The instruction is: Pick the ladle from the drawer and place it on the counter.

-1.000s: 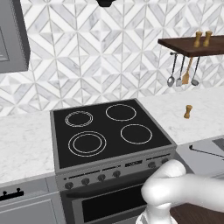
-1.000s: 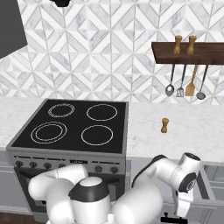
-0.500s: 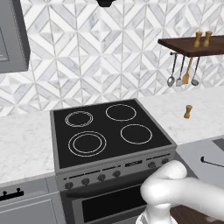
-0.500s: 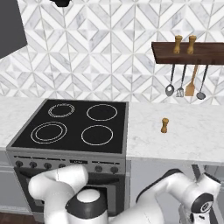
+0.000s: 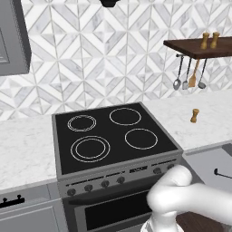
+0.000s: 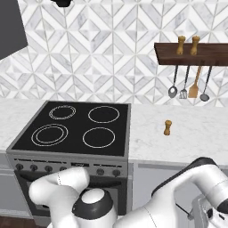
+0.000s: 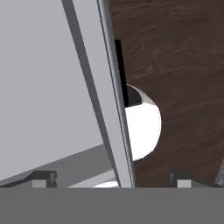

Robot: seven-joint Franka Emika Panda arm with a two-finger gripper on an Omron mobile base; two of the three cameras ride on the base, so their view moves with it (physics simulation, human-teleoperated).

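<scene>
Left base view: I've got the drawer point(image 5: 213, 165) pulled open right of the stove point(image 5: 113, 136), the ladle point(image 5: 224, 173) lying dark inside it, below the white tabletop point(image 5: 199, 106). Right base view: my arm hangs low, near right. Hand view: tool point(image 7: 111, 180) fingers spread apart, gripping nothing, straddling the drawer's edge above the wood floor point(image 7: 183, 65).

No readable text anywhere — the small pale mark on the stove's knob panel point(image 5: 136, 170) stays illegible.
</scene>
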